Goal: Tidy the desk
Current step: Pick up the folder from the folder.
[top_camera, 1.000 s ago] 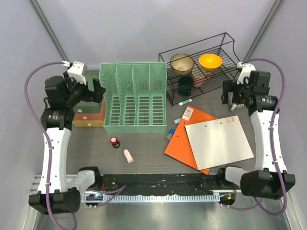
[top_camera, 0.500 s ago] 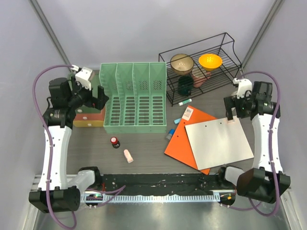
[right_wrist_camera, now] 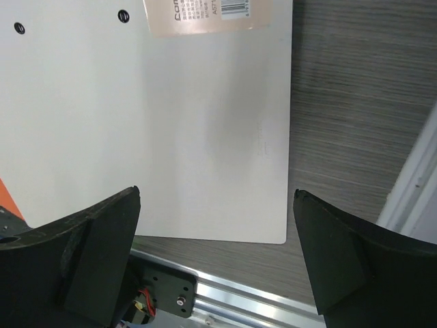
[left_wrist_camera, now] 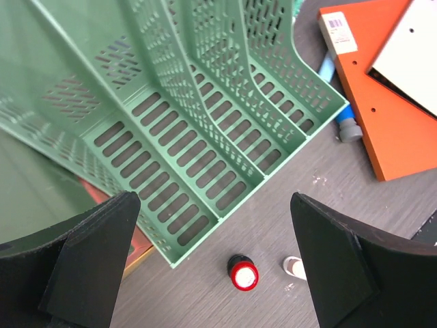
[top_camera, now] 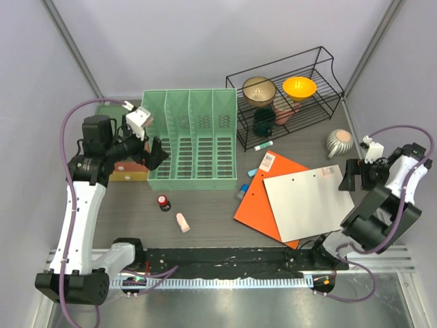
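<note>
The desk [top_camera: 205, 212] is a dark wood-grain top strewn with items. My left gripper [top_camera: 153, 154] hangs open at the front left corner of the green file rack [top_camera: 191, 140]. In the left wrist view its fingers [left_wrist_camera: 75, 266] frame a small red-capped bottle [left_wrist_camera: 243, 273] and a pink item [left_wrist_camera: 295, 266] lying on the desk [left_wrist_camera: 321, 205]. My right gripper [top_camera: 351, 176] stands open at the right edge, above the white board [top_camera: 311, 201]; the right wrist view shows that board [right_wrist_camera: 150, 123] below the empty gripper [right_wrist_camera: 215, 260]. An orange board [top_camera: 263, 198] lies under the white one.
A black wire rack [top_camera: 287, 102] at the back right holds bowls. A ribbed mug [top_camera: 339, 141] sits near the right arm. Blue tubes [top_camera: 242, 191] and a marker [top_camera: 263, 145] lie by the orange board. A yellow-red drawer box [top_camera: 126, 171] stands left of the file rack.
My left gripper has swung right and nearer, to the file rack's front corner. The right arm has drawn back to the right edge, uncovering the ribbed mug. Both stay open.
</note>
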Robot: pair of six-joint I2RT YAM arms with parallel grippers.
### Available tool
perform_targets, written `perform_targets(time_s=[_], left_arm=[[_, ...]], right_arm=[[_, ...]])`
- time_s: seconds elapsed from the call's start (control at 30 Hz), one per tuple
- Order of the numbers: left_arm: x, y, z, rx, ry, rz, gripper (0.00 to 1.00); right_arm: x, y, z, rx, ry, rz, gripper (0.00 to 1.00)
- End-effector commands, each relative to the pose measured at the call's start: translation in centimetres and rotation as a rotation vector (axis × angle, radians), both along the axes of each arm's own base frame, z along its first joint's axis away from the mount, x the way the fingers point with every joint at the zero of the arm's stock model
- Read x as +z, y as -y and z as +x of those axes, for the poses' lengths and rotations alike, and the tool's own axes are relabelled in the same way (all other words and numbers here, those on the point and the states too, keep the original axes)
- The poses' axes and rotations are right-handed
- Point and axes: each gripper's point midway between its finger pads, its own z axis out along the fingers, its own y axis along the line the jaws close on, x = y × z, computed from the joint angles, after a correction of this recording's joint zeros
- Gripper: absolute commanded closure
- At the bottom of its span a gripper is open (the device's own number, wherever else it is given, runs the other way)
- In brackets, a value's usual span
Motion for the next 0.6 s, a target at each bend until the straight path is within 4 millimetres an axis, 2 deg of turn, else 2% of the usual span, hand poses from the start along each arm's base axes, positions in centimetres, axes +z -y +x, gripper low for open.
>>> perform_targets(time_s=[0.0,0.17,0.43,0.57], left_arm=[[1.1,0.9,-1.1,-0.06,0.041,0.012,0.0],[0.8,0.6,-0.8,-0.049,0.034,0.03,0.0],[0.6,0.6,-0.8,-0.046,0.019,0.037,0.0],[0.4,0.4,-0.8,-0.042,0.022,0.048,0.0]], right_arm=[[-0.9,-0.8,0.4,0.114,0.031,0.121,0.0],[-3.2,-0.2,0.6,0.121,-0.013,0.187,0.0],[-4.9,2.4,2.2,0.088,-0.002,0.119,0.0],[-5.7,3.1,2.4,0.095,-0.014,0.103,0.0]])
